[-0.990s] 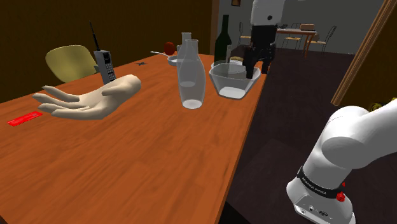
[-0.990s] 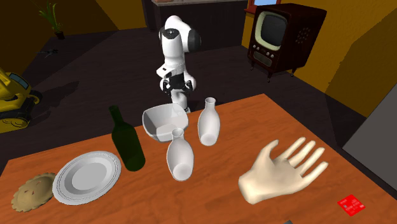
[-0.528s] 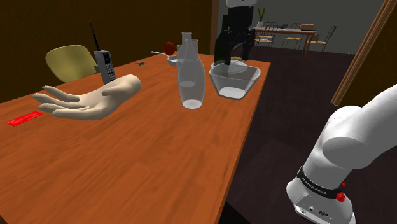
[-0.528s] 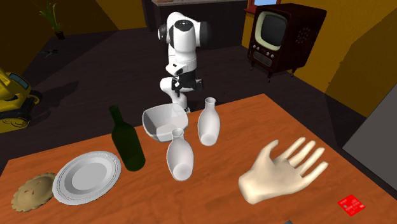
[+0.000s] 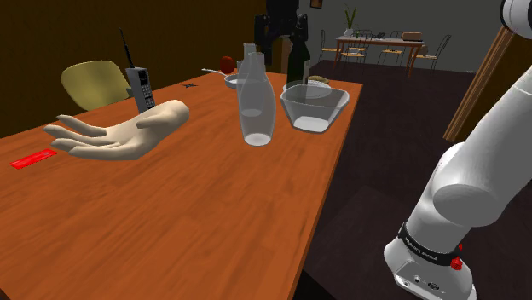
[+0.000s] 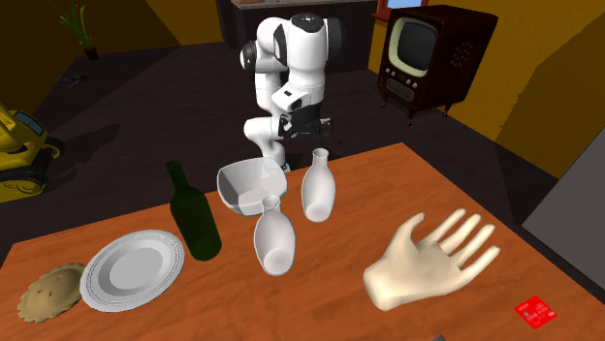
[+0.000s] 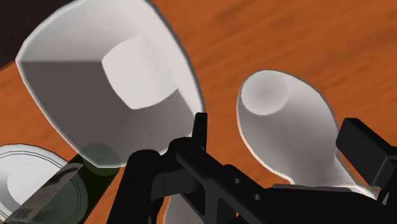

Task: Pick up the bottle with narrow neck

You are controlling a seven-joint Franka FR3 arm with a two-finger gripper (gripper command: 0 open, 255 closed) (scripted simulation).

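**As the gripper (image 6: 307, 128) is hovering over the pale bottle (image 6: 318, 186): line-up check**

Since the fingers (image 7: 362, 143) are standing well apart with nothing clasped between them, the gripper is reading as released and empty. It is hanging above the pale bottle, which is standing upright on the table (image 6: 330, 291), long axis vertical, mouth pointing up at the hand. In the wrist view the narrow neck is lying off toward the right finger and below it, untouched.

Judgement: the next move is calling for a sideways shift into line, then a straight descent, one finger passing either side of the neck.

Just beside the pale bottle, not touching, the bowl (image 6: 229, 189) is sitting empty. A matching flask (image 6: 274, 237) and a dark green wine bottle (image 6: 194, 228) are standing farther toward the second exterior view's left. Pale bottle's contents: cannot tell.
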